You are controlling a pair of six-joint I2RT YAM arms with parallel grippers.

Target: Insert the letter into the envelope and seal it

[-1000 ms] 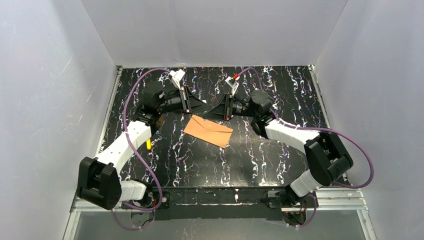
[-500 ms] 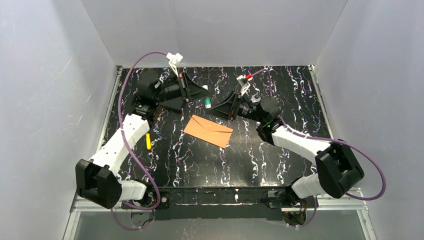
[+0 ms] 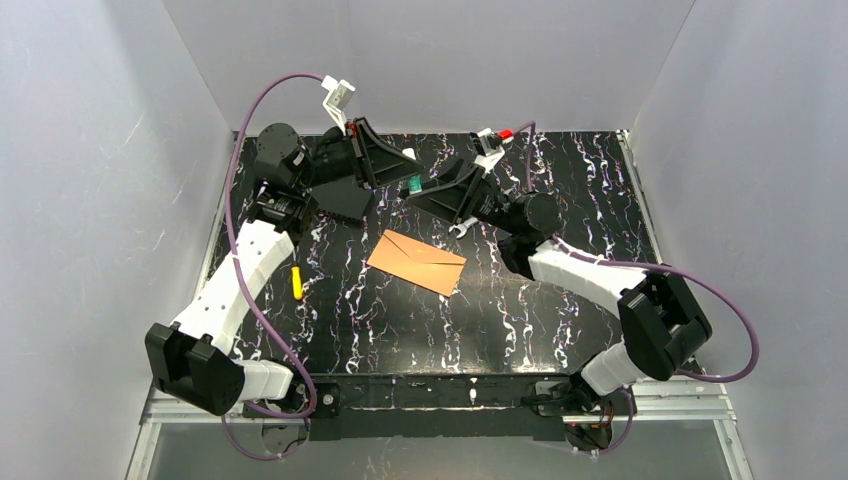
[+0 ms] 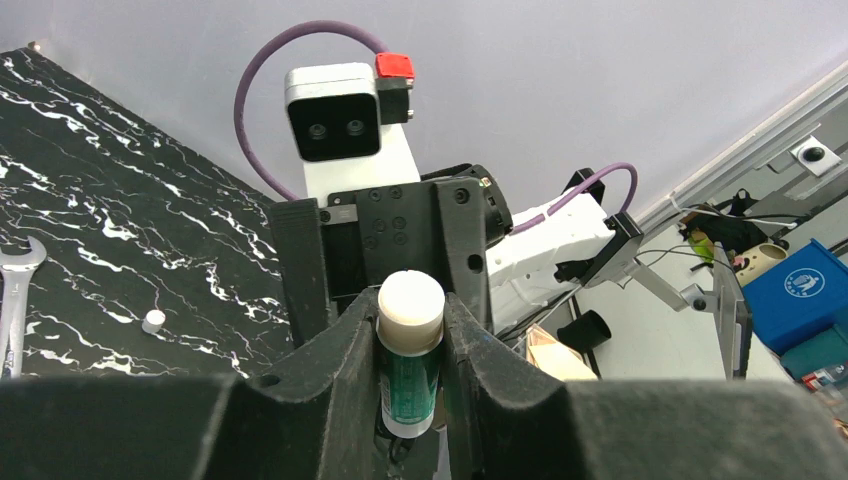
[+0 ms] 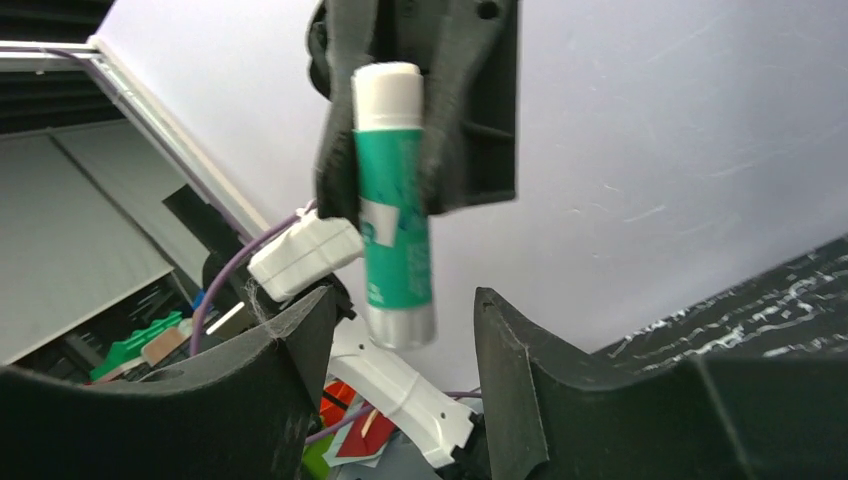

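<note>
- Nearest the arm bases, the black, white-veined marbled counter (image 3: pixel 400 340) offers a broad strip of open room. A small yellow object (image 3: pixel 296 283) lies off to the left.
- At mid-counter lies the flat orange-brown kraft paper envelope (image 3: pixel 417 262), slightly askew, its pointed flap apparently folded down. Neither hand touches it.
- It looks light, thin and floppy. Flat as it lies, a pinch from above would likely fail, so a free corner or long edge seems the best hold. It may skate on the smooth surface.
- The letter is nowhere in view; whether it is inside the envelope cannot be told.
- Beyond, raised in the air, the left hand (image 4: pixel 410 300) is clamped round a green-bodied, white-ended plastic glue stick (image 5: pixel 395 200).
- The right hand (image 5: pixel 405 295) faces it, fingers spread either side of the stick's free end without touching. The stick looks rigid, smooth and probably slippery, so the barrel is the place to take it.
- Farthest, a flat black rectangular object (image 3: pixel 345 205) lies under the left arm. The back wall is close, so room is tight there.
</note>
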